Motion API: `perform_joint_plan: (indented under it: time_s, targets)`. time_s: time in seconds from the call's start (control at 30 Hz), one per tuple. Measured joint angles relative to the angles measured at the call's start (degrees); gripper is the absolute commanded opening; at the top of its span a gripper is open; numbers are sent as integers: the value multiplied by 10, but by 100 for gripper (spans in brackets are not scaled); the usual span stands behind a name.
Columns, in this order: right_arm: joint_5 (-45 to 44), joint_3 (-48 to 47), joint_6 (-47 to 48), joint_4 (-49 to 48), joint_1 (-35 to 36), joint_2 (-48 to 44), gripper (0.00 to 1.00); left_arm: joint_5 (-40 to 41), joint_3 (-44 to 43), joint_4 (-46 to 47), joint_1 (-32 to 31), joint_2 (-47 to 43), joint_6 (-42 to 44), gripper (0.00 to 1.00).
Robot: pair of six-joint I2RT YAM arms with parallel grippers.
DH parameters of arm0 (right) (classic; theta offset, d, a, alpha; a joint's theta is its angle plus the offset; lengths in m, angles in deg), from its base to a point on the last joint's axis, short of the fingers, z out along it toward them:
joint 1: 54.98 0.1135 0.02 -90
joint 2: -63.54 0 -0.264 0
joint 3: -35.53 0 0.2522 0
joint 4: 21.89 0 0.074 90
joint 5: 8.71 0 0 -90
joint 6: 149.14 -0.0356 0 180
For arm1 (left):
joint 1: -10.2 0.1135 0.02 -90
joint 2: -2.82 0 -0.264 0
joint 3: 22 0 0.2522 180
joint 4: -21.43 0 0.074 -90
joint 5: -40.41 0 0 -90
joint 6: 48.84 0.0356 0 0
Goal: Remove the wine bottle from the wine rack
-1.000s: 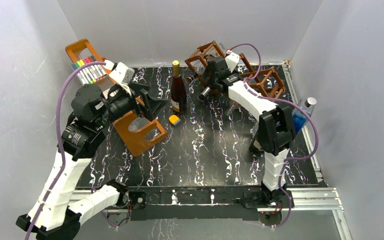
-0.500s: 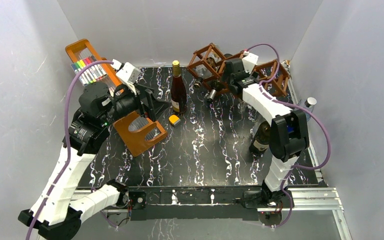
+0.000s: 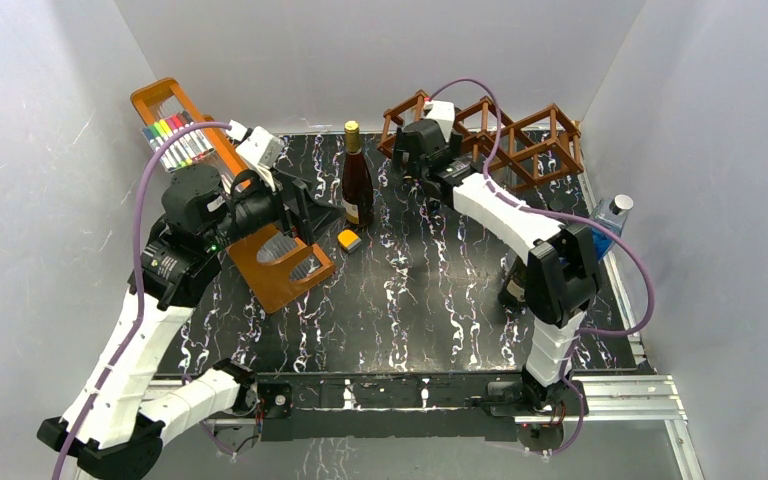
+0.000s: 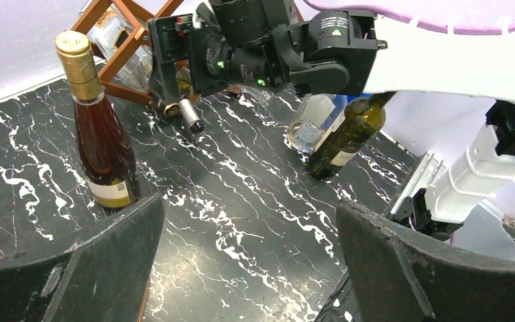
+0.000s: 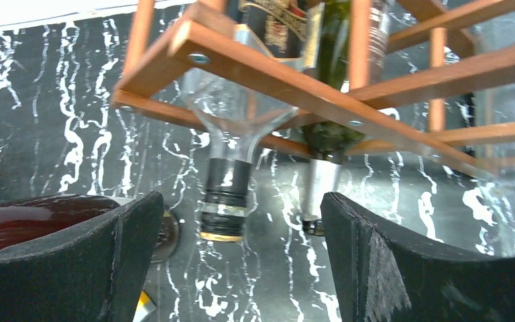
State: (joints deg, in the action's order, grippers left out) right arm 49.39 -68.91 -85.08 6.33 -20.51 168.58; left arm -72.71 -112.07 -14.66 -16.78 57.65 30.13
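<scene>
The reddish-brown wine rack (image 3: 525,140) stands along the back wall. In the right wrist view its frame (image 5: 275,64) holds a clear bottle with a black neck (image 5: 226,194) and a green bottle with a silver neck (image 5: 318,194), both necks pointing out and down. My right gripper (image 3: 410,168) is open and empty at the rack's left end; its open jaws (image 5: 241,261) sit just before and below the two necks. My left gripper (image 3: 300,205) is open and empty (image 4: 248,248), left of a standing red wine bottle (image 3: 356,180).
An orange tray of coloured markers (image 3: 175,125) leans at the back left. A brown wooden holder (image 3: 280,262) and a small yellow block (image 3: 349,239) lie near the left gripper. A dark green bottle (image 3: 516,282) and a blue bottle (image 3: 608,222) stand at the right.
The rack stood skewed and split around the right gripper; it now lies level along the back wall. My right gripper swung right, then back to the rack's left end. The left arm edged forward.
</scene>
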Motion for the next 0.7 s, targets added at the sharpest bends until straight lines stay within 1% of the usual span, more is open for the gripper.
perform_joint_plan:
  time_s: [0.1,0.17,0.33,0.4,0.47,0.63,0.7]
  targets:
    - [11,-16,-2,-12,10,17,95,-1,0,0,0,-1,-1,98]
    - [16,-17,-4,-19,6,25,89,-1,3,0,0,-3,-1,98]
    - [23,-35,-13,-28,-5,62,87,-1,15,-1,0,-11,-2,98]
    - [23,-39,-21,-31,-7,76,81,-1,16,-2,0,-12,-2,98]
    - [21,-41,-28,-32,-7,88,79,-1,16,-2,0,-12,-2,98]
    - [19,-54,-51,-41,-7,112,64,-1,16,-6,0,-14,-2,98]
    - [19,-63,-60,-44,-7,119,63,-1,16,-7,0,-14,-2,98]
